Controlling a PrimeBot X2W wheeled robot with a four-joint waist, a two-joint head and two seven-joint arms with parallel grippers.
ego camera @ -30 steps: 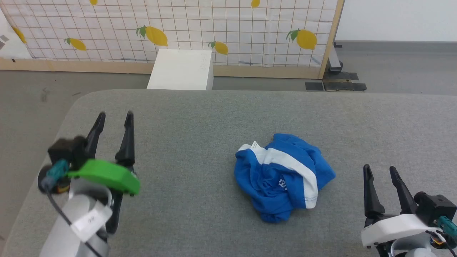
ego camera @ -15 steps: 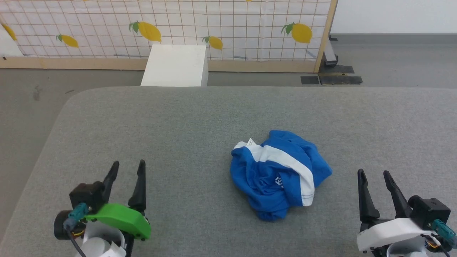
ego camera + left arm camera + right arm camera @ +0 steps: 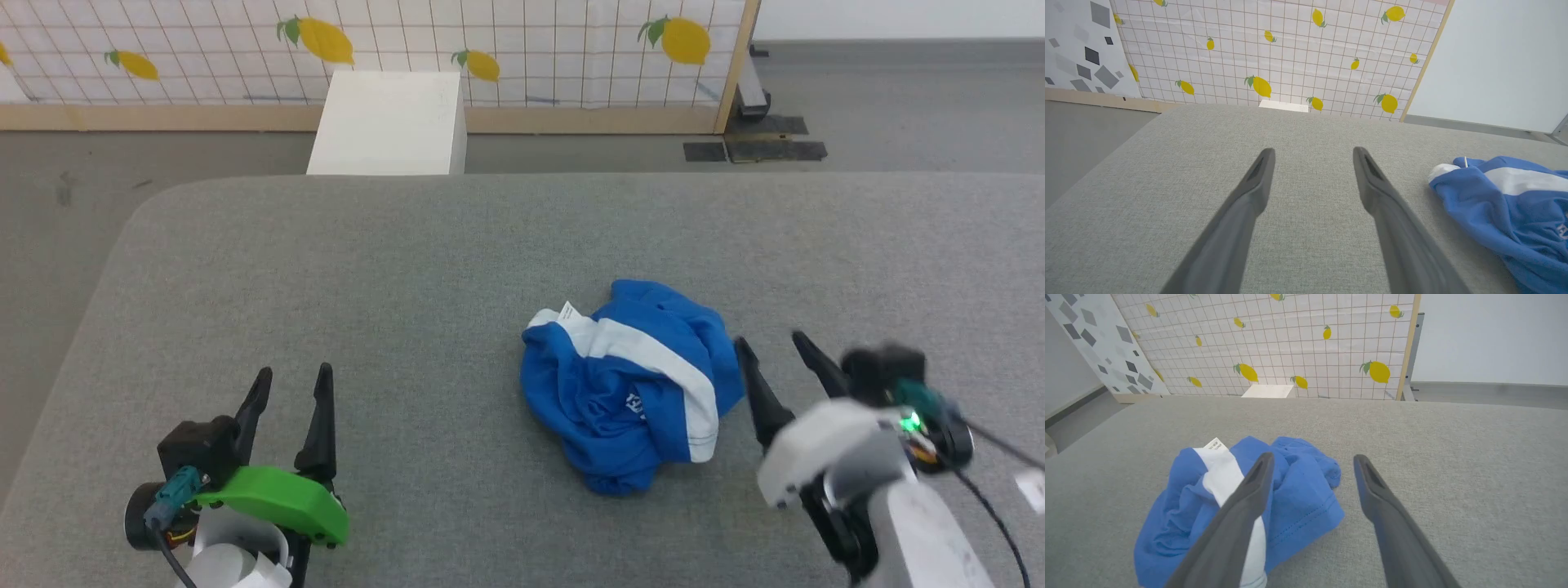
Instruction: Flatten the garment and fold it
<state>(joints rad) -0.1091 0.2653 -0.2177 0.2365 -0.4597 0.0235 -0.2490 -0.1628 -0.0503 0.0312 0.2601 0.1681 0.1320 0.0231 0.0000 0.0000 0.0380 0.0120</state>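
A wide grey padded table (image 3: pixel 457 245) takes up most of the head view, with grey floor beyond its far edge. Behind it stands a white checked screen (image 3: pixel 531 41) printed with yellow lemons, and a white box (image 3: pixel 384 122) sits on the floor just in front of the screen. The jersey (image 3: pixel 629 384) lies crumpled in a heap on the table, right of the middle, bright blue with a broad white band (image 3: pixel 653 363) curving across the top. The right gripper (image 3: pixel 769 339) is just beside the heap's right edge, fingers spread wide and holding nothing. In the right wrist view one finger crosses in front of the blue cloth and the other is over bare table; whether it touches the cloth I cannot tell. The left gripper (image 3: pixel 295 370) hangs over bare table well apart from the jersey, also wide open and empty. A small white tag (image 3: pixel 566 310) sticks up at the heap's far left edge.
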